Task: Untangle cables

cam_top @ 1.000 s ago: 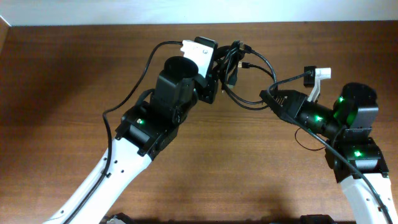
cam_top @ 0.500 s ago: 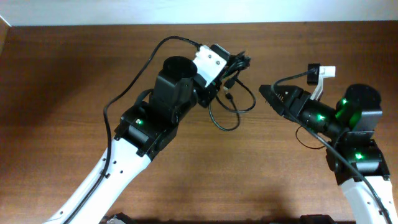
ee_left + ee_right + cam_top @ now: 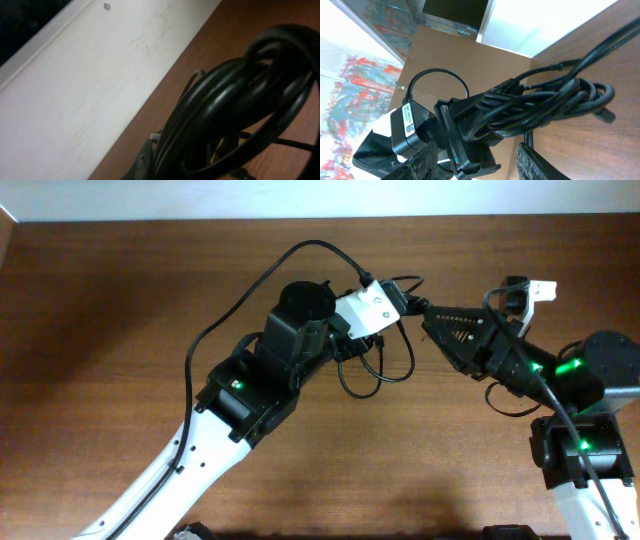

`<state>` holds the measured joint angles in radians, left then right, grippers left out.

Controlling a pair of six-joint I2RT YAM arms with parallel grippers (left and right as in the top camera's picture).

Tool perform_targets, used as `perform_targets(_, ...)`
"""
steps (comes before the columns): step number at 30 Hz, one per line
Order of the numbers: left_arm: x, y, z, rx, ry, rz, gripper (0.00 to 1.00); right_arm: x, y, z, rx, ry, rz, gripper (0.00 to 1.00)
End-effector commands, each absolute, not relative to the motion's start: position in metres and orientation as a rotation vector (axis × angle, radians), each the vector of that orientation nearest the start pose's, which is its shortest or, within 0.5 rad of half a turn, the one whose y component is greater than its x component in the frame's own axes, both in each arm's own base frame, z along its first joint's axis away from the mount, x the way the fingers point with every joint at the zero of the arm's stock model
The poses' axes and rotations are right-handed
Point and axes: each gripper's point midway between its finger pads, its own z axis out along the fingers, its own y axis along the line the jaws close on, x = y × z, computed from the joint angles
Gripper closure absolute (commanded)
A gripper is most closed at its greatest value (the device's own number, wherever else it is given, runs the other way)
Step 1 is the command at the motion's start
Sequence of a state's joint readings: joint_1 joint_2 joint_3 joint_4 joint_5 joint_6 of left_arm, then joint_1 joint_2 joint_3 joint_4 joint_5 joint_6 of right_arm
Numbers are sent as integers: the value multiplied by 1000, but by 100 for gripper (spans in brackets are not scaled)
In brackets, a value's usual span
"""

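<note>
Cables (image 3: 235, 105): glossy black rubbery loops, bunched, in left end effector (image 3: 395, 305).

Overhead top-down; both wrist views close on cables (image 3: 235, 115)

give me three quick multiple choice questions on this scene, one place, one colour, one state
1. Where is the bundle of thin black cables? A flat by the right arm's base; B held in the left gripper; C coiled in a box.
2. What colour is the wooden table? A white; B green; C dark brown.
3. How is the right gripper? A open; B shut on a cable; C out of view.
Key: B, the right wrist view shows the left gripper clamped on the bundle; C, the bare wood overhead is brown; A, its fingers stand apart, gripping nothing.
</note>
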<state>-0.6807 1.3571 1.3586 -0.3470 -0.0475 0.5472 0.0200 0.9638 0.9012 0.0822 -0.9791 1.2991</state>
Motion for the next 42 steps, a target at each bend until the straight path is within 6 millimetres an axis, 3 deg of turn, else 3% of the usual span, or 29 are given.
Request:
perform_targets(1, 333, -279, 368, 1137, 1475, -97, 100, 279, 150, 385, 250, 1851, 1748, 58)
perform_targets(11, 316, -295, 365, 1254, 1395, -186, 100, 291, 150, 375, 293, 1873, 1747, 60)
perform_targets(17, 335, -298, 348, 1280, 1407, -94, 100, 287, 152, 375, 274, 1884, 1762, 61)
perform_targets(20, 335, -304, 356, 1291, 1347, -41, 100, 288, 151, 375, 278, 1882, 1758, 84)
perform_targets(22, 335, -304, 356, 1290, 1348, -37, 100, 289, 151, 375, 280, 1880, 1756, 94)
perform_targets(25, 336, -304, 357, 1273, 1357, -50, 100, 288, 151, 375, 271, 1879, 1751, 96)
perform_targets(29, 353, -285, 358, 926, 1611, -158, 100, 288, 151, 375, 181, 1863, 1694, 96)
perform_targets(31, 356, -278, 354, 751, 1725, -251, 100, 286, 152, 390, 68, 1791, 1663, 96)
perform_targets(32, 354, -277, 348, 719, 1770, -281, 100, 280, 153, 409, -45, 1705, 1642, 96)
perform_targets(34, 350, -276, 336, 749, 1815, -279, 100, 275, 154, 424, -132, 1632, 1619, 96)
perform_targets(42, 342, -269, 313, 529, 2012, -421, 100, 274, 154, 428, -239, 1575, 1521, 96)
